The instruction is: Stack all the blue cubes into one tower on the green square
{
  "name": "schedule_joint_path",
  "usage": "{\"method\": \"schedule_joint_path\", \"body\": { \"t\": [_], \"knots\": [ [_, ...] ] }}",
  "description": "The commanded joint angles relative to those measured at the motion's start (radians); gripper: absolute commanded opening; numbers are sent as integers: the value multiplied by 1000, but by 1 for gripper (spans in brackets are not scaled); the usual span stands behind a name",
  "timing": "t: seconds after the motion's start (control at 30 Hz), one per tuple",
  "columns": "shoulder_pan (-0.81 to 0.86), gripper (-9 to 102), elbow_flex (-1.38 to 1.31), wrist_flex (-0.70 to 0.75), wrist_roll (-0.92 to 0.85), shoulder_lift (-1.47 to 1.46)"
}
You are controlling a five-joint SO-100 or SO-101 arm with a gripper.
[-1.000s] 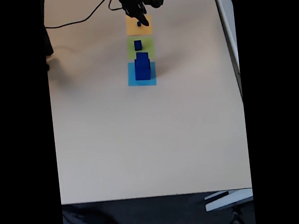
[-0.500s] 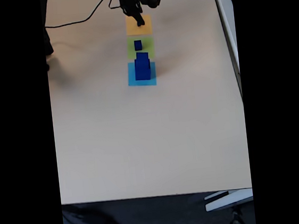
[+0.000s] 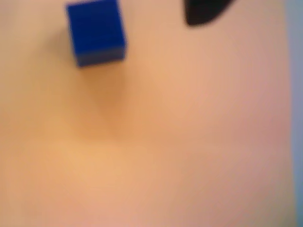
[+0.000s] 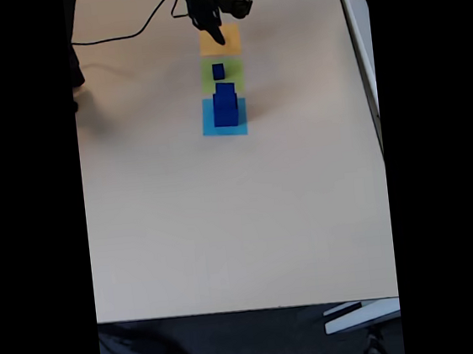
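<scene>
In the wrist view a small blue cube lies free on the orange square, left of one black fingertip. The picture is blurred. In the fixed view my gripper hangs low over the orange square, apparently open, and hides that cube. Another small blue cube sits on the green square. A tower of two bigger blue cubes stands on the light-blue square, next to the green one.
The three paper squares lie in a line at the far end of the beige table. A black cable trails across the far left. The table's right edge and near edge are well away.
My gripper has shifted slightly left and lowered over the orange square, so the tiny cube seen there earlier is now covered in the fixed view. The other cubes stay put.
</scene>
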State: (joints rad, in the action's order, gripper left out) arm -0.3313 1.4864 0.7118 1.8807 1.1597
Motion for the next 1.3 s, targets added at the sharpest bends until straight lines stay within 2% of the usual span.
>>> {"method": "schedule_joint_path", "body": {
  "t": [0.0, 1.27],
  "knots": [
    [-3, 22, 0, -6, -17, 32],
    [17, 19, -97, 20, -69, -40]
  ]
}}
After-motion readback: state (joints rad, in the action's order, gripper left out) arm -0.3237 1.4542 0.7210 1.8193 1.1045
